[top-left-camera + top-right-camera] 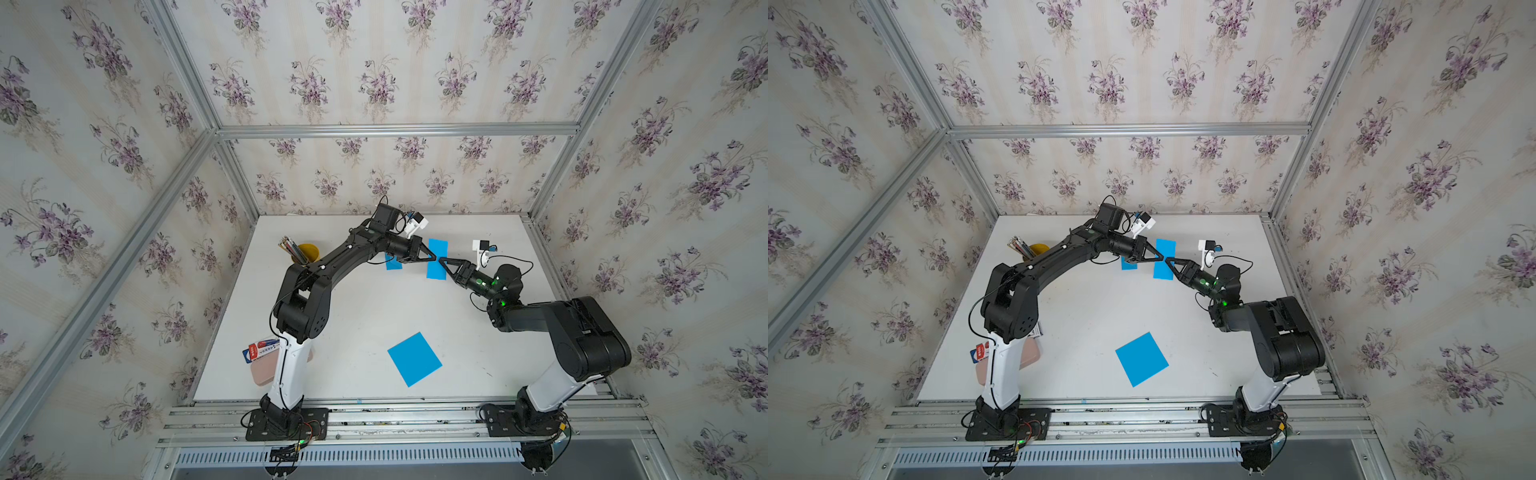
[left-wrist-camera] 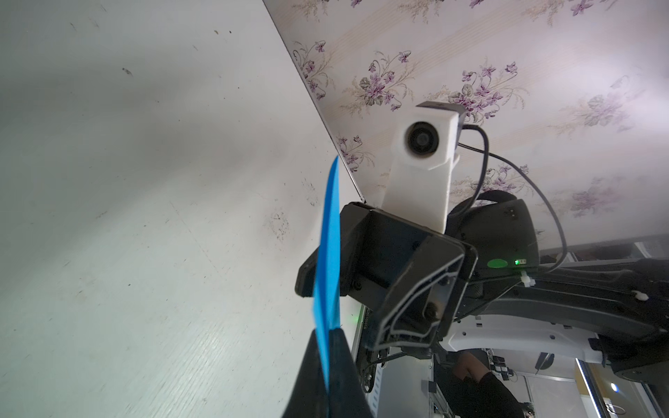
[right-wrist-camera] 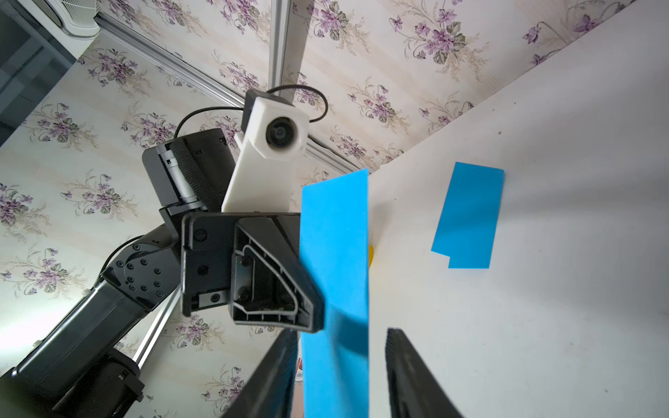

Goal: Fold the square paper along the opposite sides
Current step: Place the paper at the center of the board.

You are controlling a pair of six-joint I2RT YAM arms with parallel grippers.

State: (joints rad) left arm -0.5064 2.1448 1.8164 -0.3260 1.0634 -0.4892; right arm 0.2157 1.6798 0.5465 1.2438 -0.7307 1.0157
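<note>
Paper strip (image 3: 335, 253) clenched in left hand (image 1: 433, 258) above table (image 1: 353, 316), right hand (image 3: 342, 331) released, jaws astride its edge.

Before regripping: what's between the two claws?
Only the blue strip, held by the left claw, inside the open right claw: right wrist view.

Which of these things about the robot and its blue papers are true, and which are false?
1. The left gripper is pinching the folded blue paper up in the air. True.
2. The right gripper is squeezed shut on that paper. False: its jaws stand apart on either side of the paper.
3. The square blue paper lies flat on the table. True.
4. The yellow cup is empty. False: pencils stand in it.
</note>
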